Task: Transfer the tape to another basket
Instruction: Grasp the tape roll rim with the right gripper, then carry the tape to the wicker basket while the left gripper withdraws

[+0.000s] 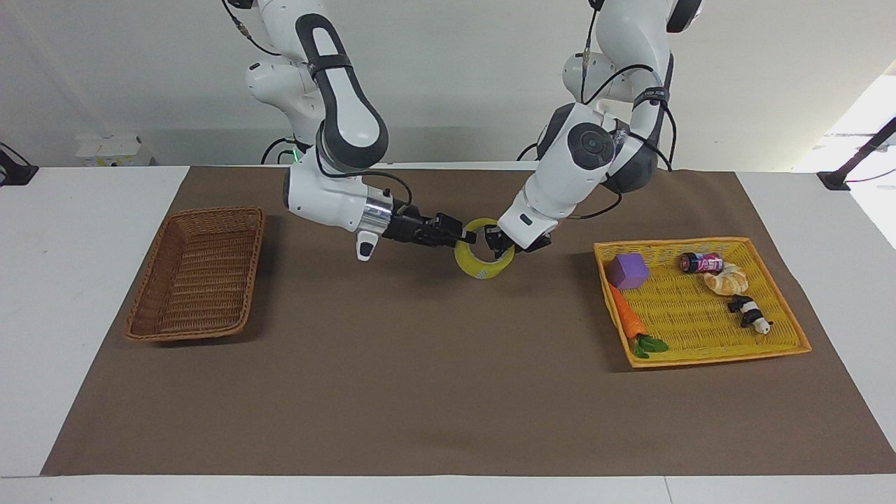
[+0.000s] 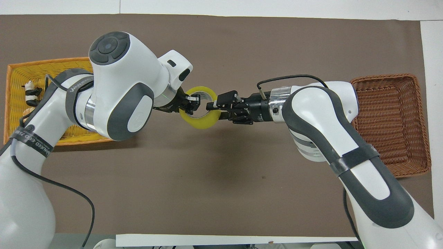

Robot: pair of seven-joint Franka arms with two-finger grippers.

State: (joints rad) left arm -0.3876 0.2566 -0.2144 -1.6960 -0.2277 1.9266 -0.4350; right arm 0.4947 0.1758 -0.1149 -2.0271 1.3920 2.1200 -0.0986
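Both tools pinch tape (image 1: 483, 262): left tool (image 1: 498, 243) | right tool (image 1: 467, 235) | yellow tray (image 2: 15, 67) half-hidden overhead
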